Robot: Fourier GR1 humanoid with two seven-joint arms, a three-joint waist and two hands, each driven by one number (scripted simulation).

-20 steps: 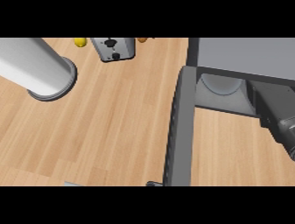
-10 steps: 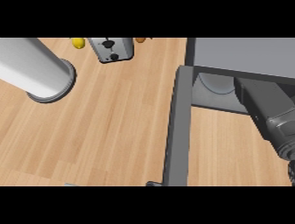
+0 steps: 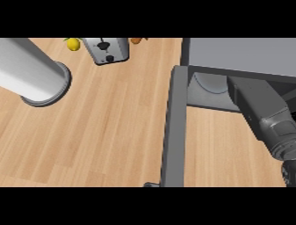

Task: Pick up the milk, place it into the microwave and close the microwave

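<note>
My right forearm point(image 3: 261, 110) comes in from the lower right corner and reaches up and to the left into the open microwave point(image 3: 247, 57), which sits at the upper right of the desk point(image 3: 98, 132). The forearm's far end goes under the microwave's top edge, so my right hand is hidden inside the cavity, and I cannot tell whether its fingers are wide, narrow, or wrapped round anything. The milk is out of sight too (it may be inside with the hand, but I cannot tell that from here). Part of the pale round turntable point(image 3: 208, 83) shows on the microwave's floor just left of my forearm. The microwave door point(image 3: 174, 127) stands open, seen edge-on as a long dark bar running down from the cavity's left corner to the lower edge of the view.

At the upper left a tall white cylinder point(image 3: 20, 66) stands on a grey round base. Near the top edge sit a small toaster point(image 3: 108, 49), a yellow fruit point(image 3: 74, 43) just left of it, and something orange point(image 3: 136, 40) to its right.
</note>
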